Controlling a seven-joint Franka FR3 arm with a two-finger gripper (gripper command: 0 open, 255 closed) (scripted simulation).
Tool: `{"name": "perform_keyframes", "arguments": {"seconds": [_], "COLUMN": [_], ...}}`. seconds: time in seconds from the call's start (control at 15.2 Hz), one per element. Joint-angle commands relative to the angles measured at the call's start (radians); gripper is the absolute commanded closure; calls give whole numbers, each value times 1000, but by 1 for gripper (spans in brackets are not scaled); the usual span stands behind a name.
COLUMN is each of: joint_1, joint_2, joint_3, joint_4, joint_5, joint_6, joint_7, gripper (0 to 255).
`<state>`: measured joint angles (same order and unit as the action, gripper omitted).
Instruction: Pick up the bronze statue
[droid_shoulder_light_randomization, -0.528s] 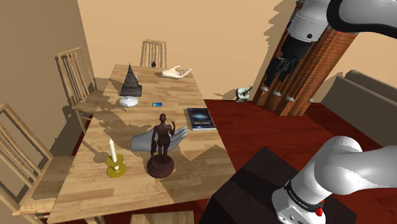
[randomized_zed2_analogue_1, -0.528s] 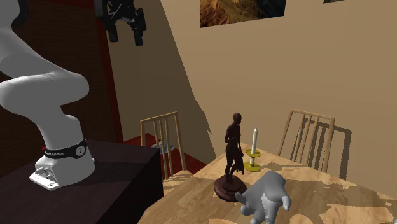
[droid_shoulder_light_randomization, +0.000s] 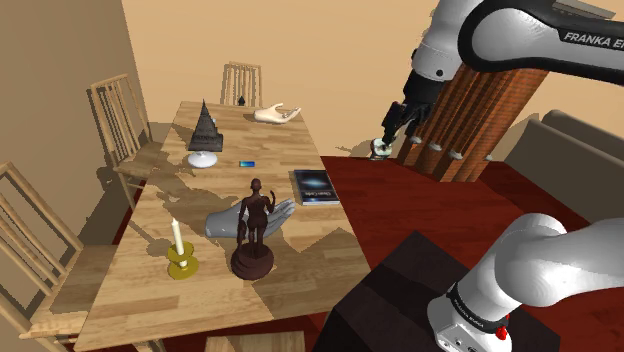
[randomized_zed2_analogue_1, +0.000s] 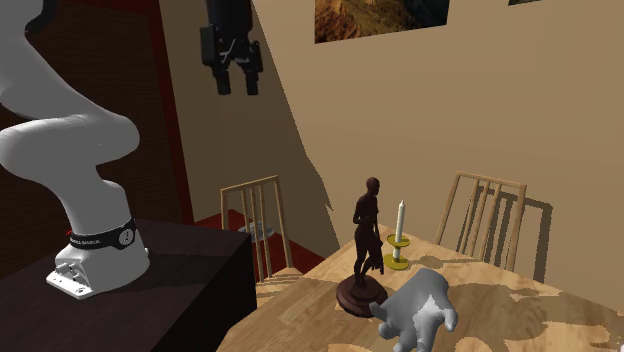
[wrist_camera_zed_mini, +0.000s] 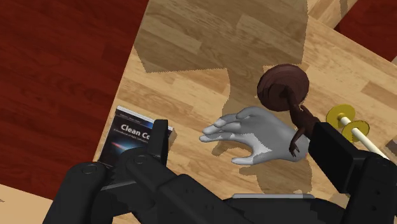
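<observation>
Now the tool (randomized_zed2_analogue_1: 233, 86) has swung toward the tabletop (droid_shoulder_light_randomization: 170, 290), its fingers spread and empty, well above the statue (droid_shoulder_light_randomization: 254, 228).

Half a second earlier it hung higher, in front of the brick-red column (droid_shoulder_light_randomization: 490, 120). It has since turned and dropped somewhat, so the wrist view looks down on the dark brown figure on its round base. The statue stands untouched well in from the tabletop's long edge on the stand's side, toward the end nearest the shoulder camera. It is just beside a grey hand sculpture (droid_shoulder_light_randomization: 222, 222), and a book (droid_shoulder_light_randomization: 315, 186) lies farther along that edge. The approach looks under way, with descent and grasp left. As for containers, a yellow candlestick (droid_shoulder_light_randomization: 181, 264) near the opposite long edge holds one upright white candle.
</observation>
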<state>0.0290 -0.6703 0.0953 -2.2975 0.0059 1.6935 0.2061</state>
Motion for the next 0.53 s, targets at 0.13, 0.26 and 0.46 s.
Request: {"name": "perform_keyframes", "arguments": {"seconds": [0.13,0.26,0.46], "joint_1": [14,19,27], "joint_2": [125,188,287], "joint_3": [40,58,85], "joint_4": [24,39,71], "joint_5": [15,18,17], "joint_6": [98,144,208], "joint_7": [31,45,67], "gripper": [0,0,0]}}
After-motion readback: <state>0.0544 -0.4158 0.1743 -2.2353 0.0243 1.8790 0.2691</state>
